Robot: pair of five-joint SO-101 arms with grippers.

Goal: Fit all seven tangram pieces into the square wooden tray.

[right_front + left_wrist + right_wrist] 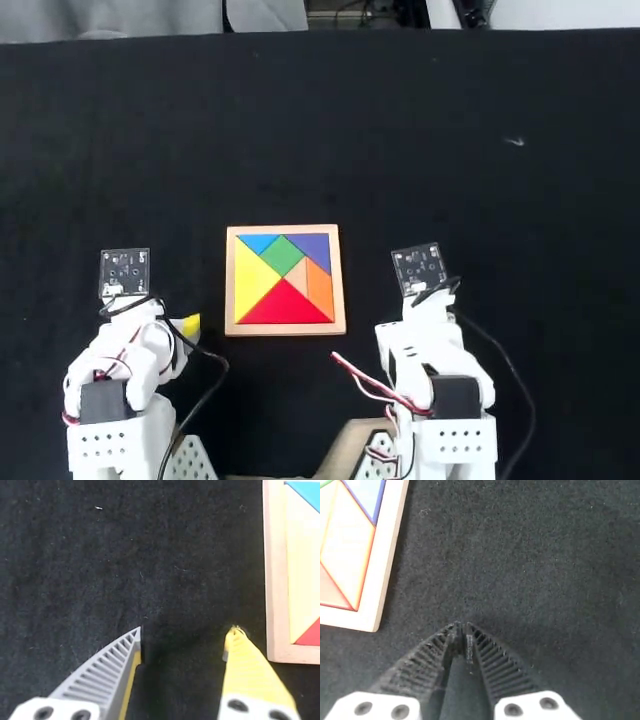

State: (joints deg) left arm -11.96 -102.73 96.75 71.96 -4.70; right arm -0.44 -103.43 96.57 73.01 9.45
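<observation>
The square wooden tray [286, 329] lies in the middle of the black table with coloured tangram pieces [284, 278] filling its inside: yellow, red, orange, green, blue, purple and a tan one. My left gripper [186, 632] hovers open over bare cloth just beside the tray's near left corner [277, 652], with nothing between its grey and yellow fingers. My right gripper [461, 627] is shut with its black fingertips touching, empty, over bare cloth beside the tray's near right corner [370, 622]. Both arms [130, 370] [435, 365] sit folded at the table's front edge.
Black cloth [450, 150] covers the whole table. Cables [360, 380] trail between the two arm bases at the front. Beyond the far edge of the table is grey fabric at the left.
</observation>
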